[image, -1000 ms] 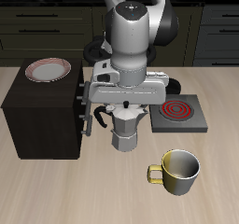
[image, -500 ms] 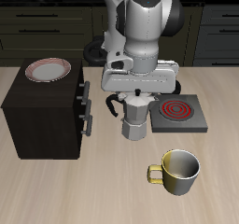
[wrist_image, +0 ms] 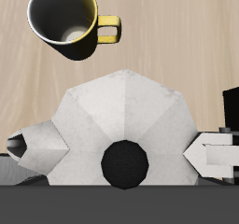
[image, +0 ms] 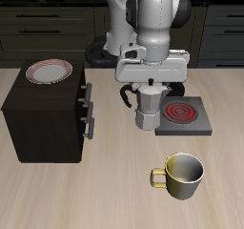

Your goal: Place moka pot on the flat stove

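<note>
Gripper [image: 148, 83] is clamped on the top of the moka pot [image: 147, 109], one finger [wrist_image: 217, 157] on each side of its lid in the wrist view, and holds it in the air. By my reading the pick-up is done and the carry is well along: the pot hangs beside the flat stove [image: 184, 118], overlapping its near edge but not yet over the red coil. Centring it there, lowering and letting go remain, while the mug [image: 180, 174] nearer the table's front edge sits well apart.

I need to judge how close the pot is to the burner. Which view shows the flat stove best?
The exterior view: the flat stove shows nearly whole, red coil visible, with the moka pot overlapping its edge. In the wrist view, only a dark sliver beside the pot may be the stove.
</note>
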Controlling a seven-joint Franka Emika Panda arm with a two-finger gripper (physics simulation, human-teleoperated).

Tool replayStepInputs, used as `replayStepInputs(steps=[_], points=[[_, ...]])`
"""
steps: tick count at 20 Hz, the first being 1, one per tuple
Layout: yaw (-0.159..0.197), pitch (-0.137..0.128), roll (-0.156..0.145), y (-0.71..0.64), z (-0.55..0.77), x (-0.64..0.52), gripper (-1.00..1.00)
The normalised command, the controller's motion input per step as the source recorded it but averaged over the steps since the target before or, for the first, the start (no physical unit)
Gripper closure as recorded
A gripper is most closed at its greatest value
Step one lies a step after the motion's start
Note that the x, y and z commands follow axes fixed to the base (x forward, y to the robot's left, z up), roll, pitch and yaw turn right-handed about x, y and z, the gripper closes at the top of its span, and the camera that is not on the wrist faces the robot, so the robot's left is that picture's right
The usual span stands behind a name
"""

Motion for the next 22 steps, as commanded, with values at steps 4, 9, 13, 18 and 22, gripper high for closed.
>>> replayStepInputs(steps=[4, 9, 13, 18, 22], points=[[0.015, -0.054, 0.007, 0.15, 0.03, -0.37, 1.0], [0.046, -0.095, -0.041, 0.2, -0.04, -0.38, 1.0], [0.003, -0.059, -0.028, 0.12, -0.05, -0.26, 1.0], [0.002, 0.018, 0.01, 0.19, -0.14, -0.27, 1.0], [-0.038, 0.014, 0.031, 0.26, -0.11, -0.27, 1.0]])
